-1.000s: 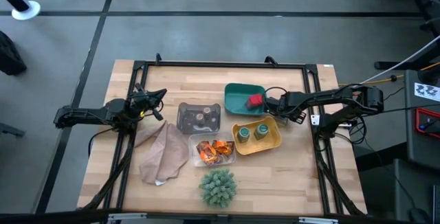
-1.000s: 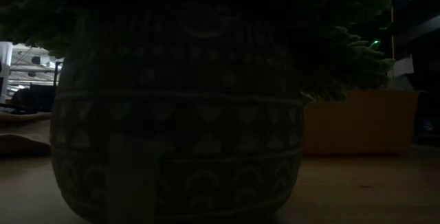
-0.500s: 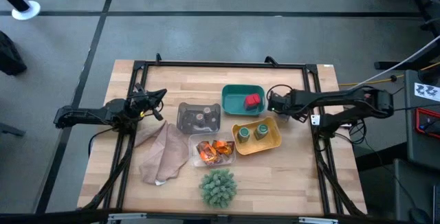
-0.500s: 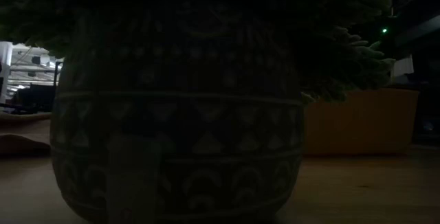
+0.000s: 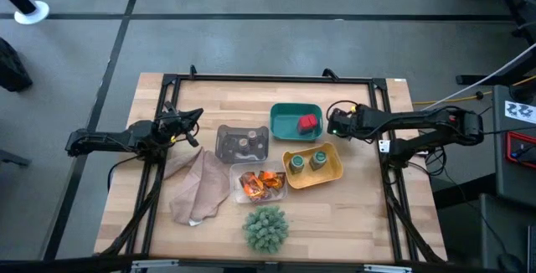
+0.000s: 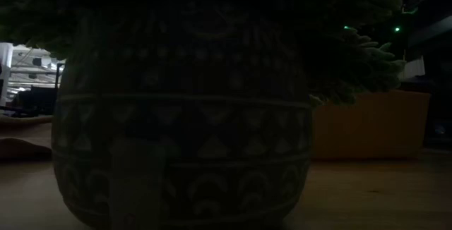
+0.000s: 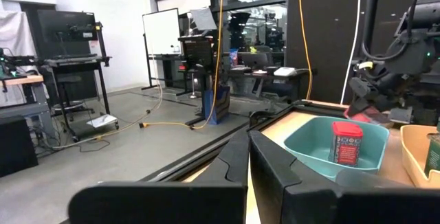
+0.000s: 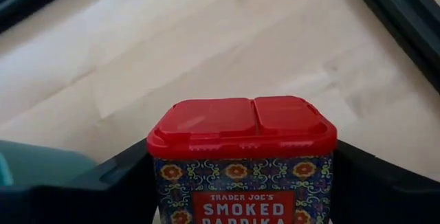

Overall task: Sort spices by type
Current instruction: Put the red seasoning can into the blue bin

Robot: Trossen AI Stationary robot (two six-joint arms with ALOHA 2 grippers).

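Right wrist view: red tub (image 8: 242, 162) labelled "Trader Joe's Smoked Paprika".

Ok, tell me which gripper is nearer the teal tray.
The right gripper. It sits just off the teal tray on its right side, open and empty. The left gripper waits well away, beyond the grey tray.
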